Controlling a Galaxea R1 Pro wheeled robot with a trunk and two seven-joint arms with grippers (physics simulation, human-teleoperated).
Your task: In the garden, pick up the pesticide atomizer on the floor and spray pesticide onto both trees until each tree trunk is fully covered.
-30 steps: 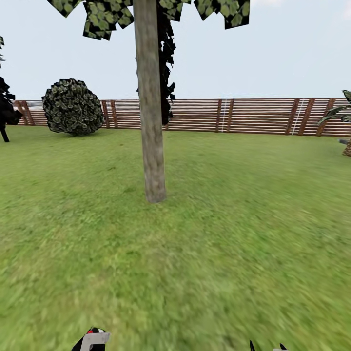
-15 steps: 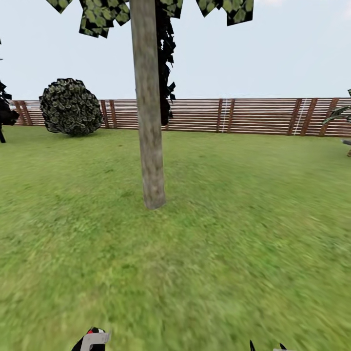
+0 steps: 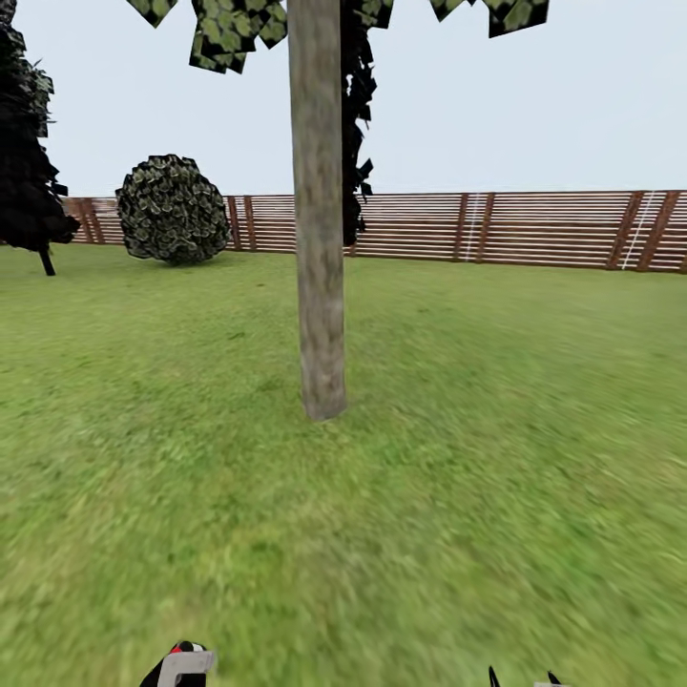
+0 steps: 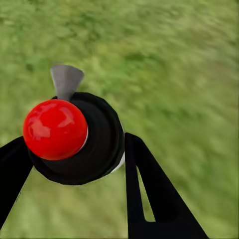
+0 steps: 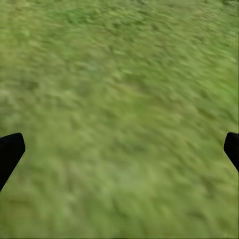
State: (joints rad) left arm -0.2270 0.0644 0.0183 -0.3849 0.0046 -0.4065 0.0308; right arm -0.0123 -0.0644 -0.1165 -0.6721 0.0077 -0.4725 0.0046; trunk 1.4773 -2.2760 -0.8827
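Observation:
One tree stands straight ahead in the head view, its thick grey-tan tree trunk (image 3: 320,239) rising from the lawn (image 3: 477,458) to blocky green leaves (image 3: 229,33). The bark looks mottled, and the pesticide atomizer is in view. The pesticide atomizer (image 4: 74,134) is black with a red cap and a grey nozzle, and my left gripper (image 4: 74,162) is shut on it. Its top peeks in at the head view's lower edge (image 3: 186,661). My right gripper (image 5: 119,149) hangs open over grass, and its fingertips (image 3: 523,679) are low in the head view.
A brown slatted fence (image 3: 534,229) closes off the far side of the garden. In front of it at the left sits a round dark bush (image 3: 172,210), and further left stands a very dark narrow tree (image 3: 29,162). Open grass surrounds the trunk.
The whole head view has shifted, so the camera has moved. The trunk now sits further right and slightly nearer, and the dark tree at left shows more. Both grippers keep their places.

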